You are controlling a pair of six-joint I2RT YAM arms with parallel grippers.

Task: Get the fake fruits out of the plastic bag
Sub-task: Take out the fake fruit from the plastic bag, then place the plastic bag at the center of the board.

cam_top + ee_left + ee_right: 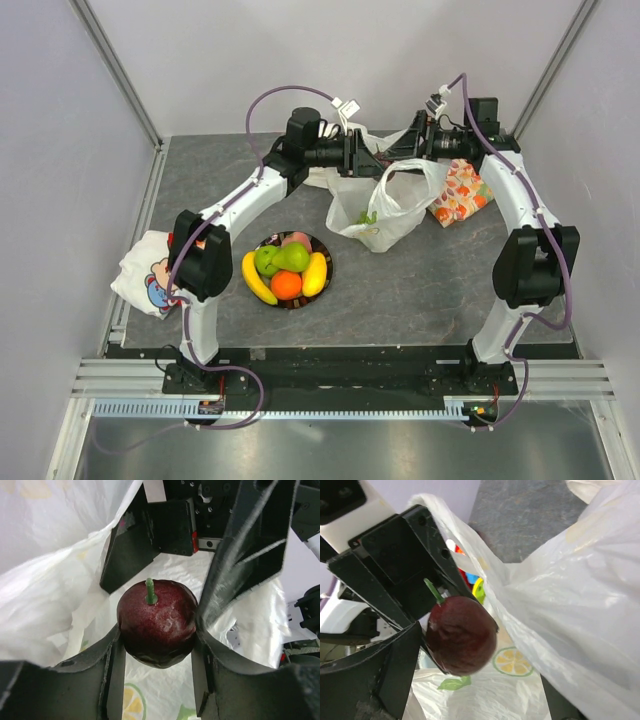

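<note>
My left gripper (157, 632) is shut on a dark red round fruit (157, 622) with a green stem and holds it above the mouth of the white plastic bag (385, 205). The fruit also shows in the right wrist view (461, 635). My right gripper (480, 675) faces it with its jaws wide apart, and the bag's film is draped over one finger (240, 555). In the top view both grippers, left (360, 150) and right (408, 150), meet at the bag's far rim. Green grapes (368, 216) show through the bag.
A dark-rimmed plate (325, 255) left of the bag holds two bananas (257, 278), a green apple (266, 260), a pear (293, 257), an orange (286, 285) and a pink fruit. Orange patterned fabric (460, 192) lies right of the bag. A white cloth (148, 275) lies at the left edge.
</note>
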